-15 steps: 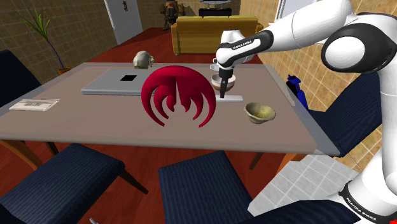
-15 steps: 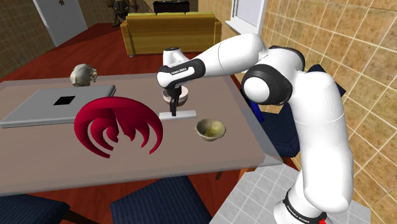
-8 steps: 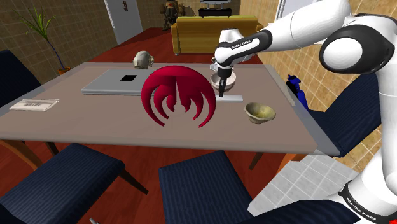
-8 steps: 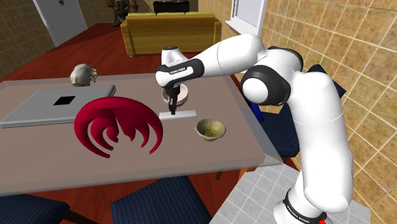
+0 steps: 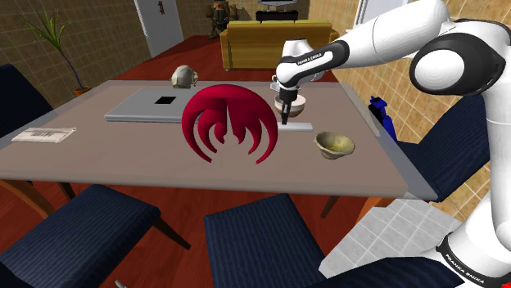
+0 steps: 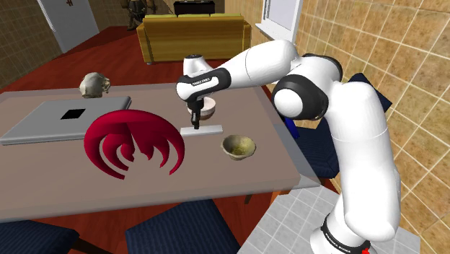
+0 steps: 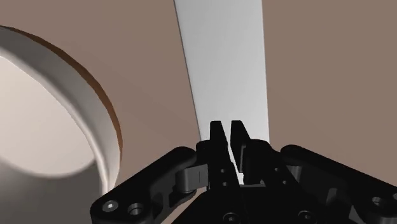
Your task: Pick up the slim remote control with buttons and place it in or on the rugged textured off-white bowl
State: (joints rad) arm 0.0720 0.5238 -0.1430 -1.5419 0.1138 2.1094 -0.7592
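Wrist view, tool [image 7: 228, 125] pinched narrow over white remote [image 7: 222, 63], smooth bowl [image 7: 95, 121] just beside

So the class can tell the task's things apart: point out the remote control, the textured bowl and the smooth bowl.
remote control [image 5: 300, 126], shoulder view, middle of its top face.
textured beige bowl [image 5: 334, 153], shoulder view, its outer front wall.
smooth white bowl [image 7: 86, 118], wrist view, its rim.
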